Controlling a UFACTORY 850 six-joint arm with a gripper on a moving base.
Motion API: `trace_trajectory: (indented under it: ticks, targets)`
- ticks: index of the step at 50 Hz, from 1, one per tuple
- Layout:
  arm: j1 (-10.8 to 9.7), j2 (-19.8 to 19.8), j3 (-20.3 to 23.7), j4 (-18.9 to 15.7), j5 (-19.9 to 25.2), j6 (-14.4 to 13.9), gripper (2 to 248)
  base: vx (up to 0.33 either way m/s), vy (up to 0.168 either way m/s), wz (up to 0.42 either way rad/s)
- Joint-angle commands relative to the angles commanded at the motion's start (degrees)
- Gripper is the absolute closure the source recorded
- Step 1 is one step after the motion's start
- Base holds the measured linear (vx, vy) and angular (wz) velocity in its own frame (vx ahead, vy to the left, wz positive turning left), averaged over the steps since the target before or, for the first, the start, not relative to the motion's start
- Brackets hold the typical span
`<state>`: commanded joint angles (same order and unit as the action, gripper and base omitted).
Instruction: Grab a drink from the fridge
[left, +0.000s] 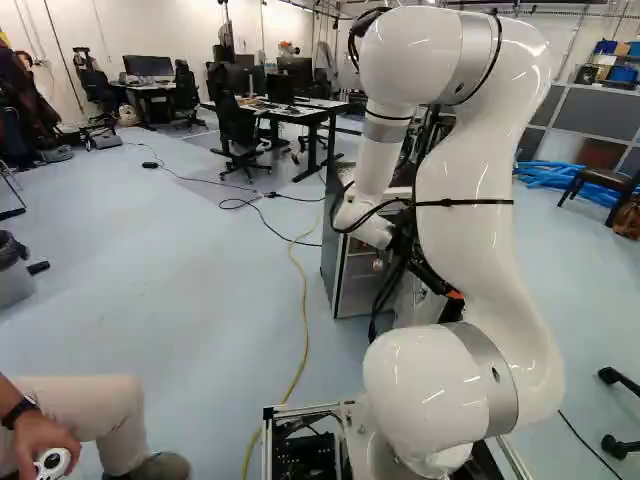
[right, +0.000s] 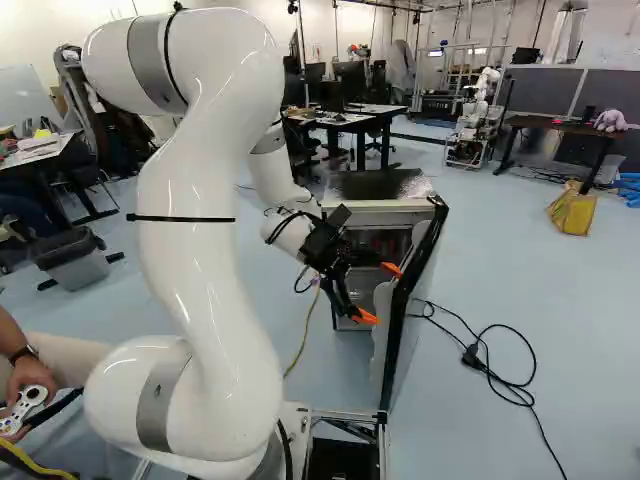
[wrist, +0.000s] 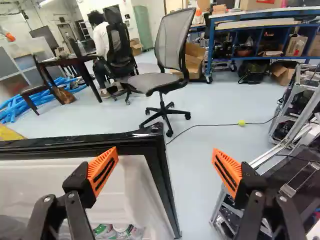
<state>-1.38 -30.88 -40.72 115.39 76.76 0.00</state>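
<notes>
- Desk (left: 335, 103): we see it behind the fridge, well apart from it, bearing monitors.
- Robot arm (right: 200, 240): we note its white links rising on the base side of the fridge and bending over towards its front.
- Fridge (right: 380, 184): our landmark, dark on top, with its front open and shelves showing inside.
- Door (right: 402, 300): we see it swung wide from the fridge's right side in the right base view, its pale inner face and black rim also showing in the wrist view.
- Mesh office chair (wrist: 170, 45): we find it beyond the fridge's open door in the wrist view.
- Yellow bag (right: 572, 212): we place it on the floor to the right of the fridge, well apart, in the right base view.
- Gripper (right: 378, 293): in front of the fridge, at the door; we record it as released, its orange-padded fingers spread wide and grasping nothing.
- Drink containers (wrist: 127, 232): we locate these low on the inner side of the fridge's door, partly cut off; we cannot tell their exact kind.
</notes>
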Motion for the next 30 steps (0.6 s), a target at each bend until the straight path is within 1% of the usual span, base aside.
trace_trajectory:
  ticks: [8,30]
  targets:
    - [-2.33,-0.58,-1.91,0.0,0.0,0.0,3,0.0,0.0,0.0]
    - [-9.68,-2.93,-8.75,0.0,0.0,0.0,3,0.0,0.0,0.0]
